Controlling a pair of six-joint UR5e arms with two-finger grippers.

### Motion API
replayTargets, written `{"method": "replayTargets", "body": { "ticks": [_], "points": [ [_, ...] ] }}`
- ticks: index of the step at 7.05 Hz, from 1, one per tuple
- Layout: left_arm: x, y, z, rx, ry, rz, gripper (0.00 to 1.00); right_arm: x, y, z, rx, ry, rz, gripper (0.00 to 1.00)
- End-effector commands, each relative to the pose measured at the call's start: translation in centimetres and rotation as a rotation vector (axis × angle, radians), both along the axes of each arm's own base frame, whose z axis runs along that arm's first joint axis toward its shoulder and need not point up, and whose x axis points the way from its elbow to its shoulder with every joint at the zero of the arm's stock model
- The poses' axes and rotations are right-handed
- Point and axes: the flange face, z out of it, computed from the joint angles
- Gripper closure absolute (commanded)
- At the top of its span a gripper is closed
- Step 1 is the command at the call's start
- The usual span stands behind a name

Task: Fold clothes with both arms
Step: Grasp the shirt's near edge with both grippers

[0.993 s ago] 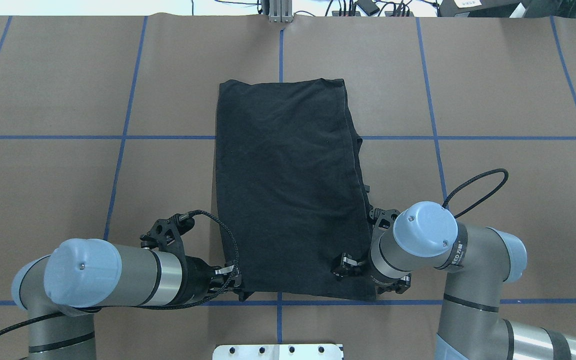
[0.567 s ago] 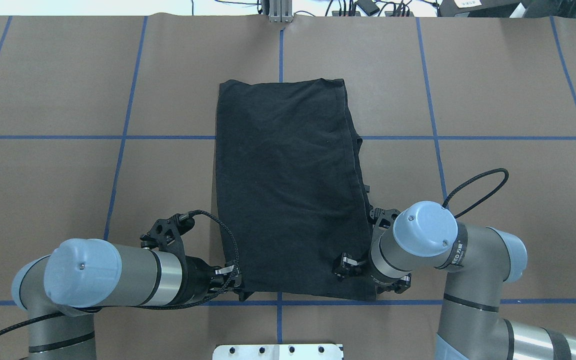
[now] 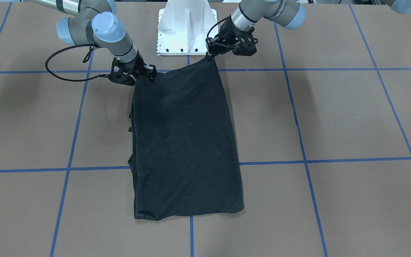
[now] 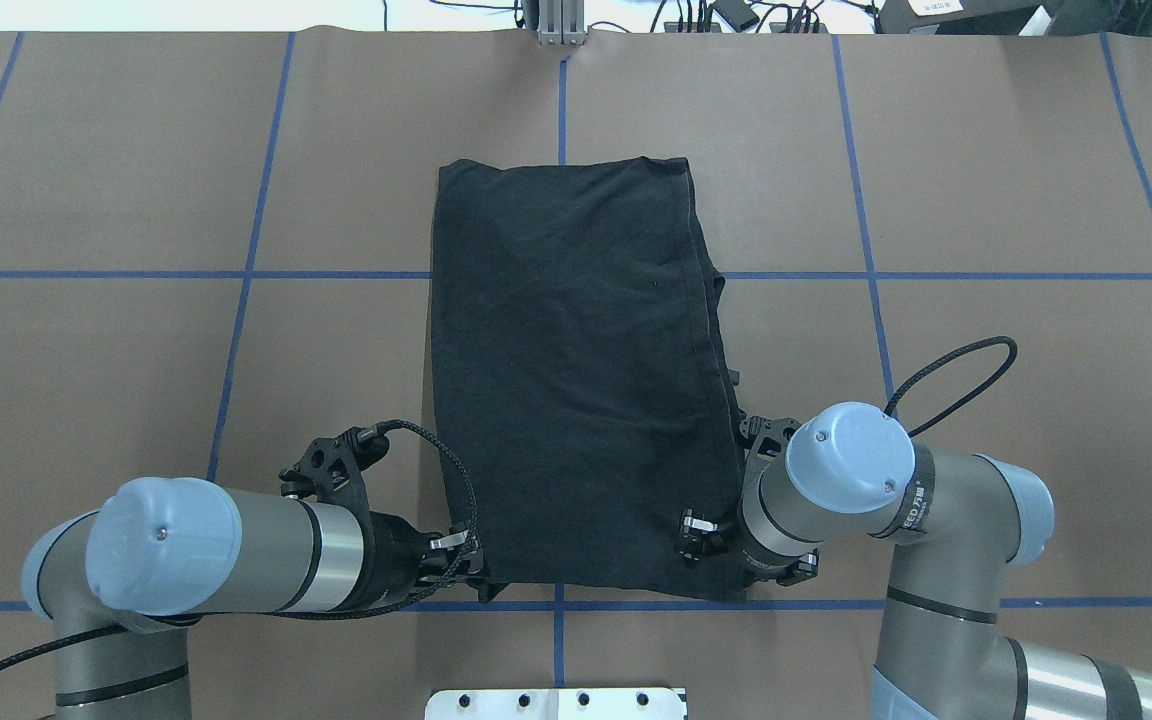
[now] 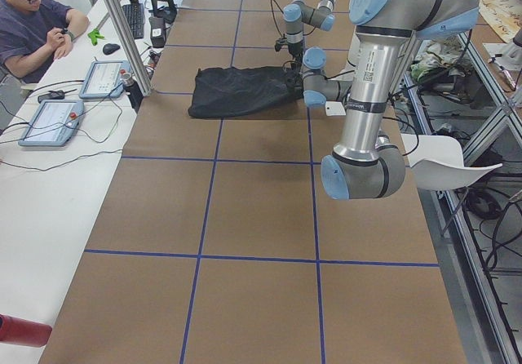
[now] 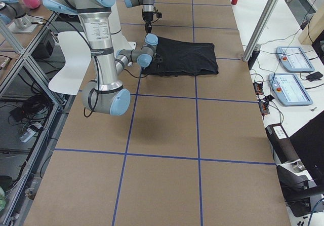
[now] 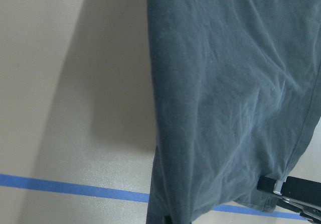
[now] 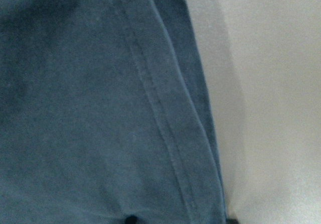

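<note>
Gripping one T-shirt (image 3: 186, 142), one clamped on it, left end effector (image 3: 212, 54), right end effector (image 3: 151, 75) still closing

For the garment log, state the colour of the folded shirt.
The shirt is plain black, no print showing; clearest in the overhead exterior view.

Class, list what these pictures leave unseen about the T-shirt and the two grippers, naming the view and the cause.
- T-shirt print: every view shows only plain dark cloth.
- Right gripper jaws: overhead, its wrist covers them; wrist view, the frame cuts them off.
- Left gripper jaws: wrist view, the frame cuts them off.
- Side views: both grippers too small.
</note>
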Motion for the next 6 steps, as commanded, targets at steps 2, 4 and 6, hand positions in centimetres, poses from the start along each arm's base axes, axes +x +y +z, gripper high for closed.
{"method": "replayTargets", "body": {
  "ticks": [2, 4, 6],
  "points": [
    [-0.2, 0.0, -0.1, 0.001, 0.002, 0.000, 1.00, 0.1, -0.4, -0.3, 0.004, -0.008, 0.003, 0.75],
    [-0.2, 0.0, -0.1, 0.001, 0.002, 0.000, 1.00, 0.4, -0.7, -0.5, 0.011, -0.013, 0.007, 1.00],
    [-0.3, 0.0, -0.1, 0.001, 0.003, -0.001, 1.00, 0.7, -0.9, -1.4, 0.008, -0.033, 0.014, 1.00]
  ]
}}
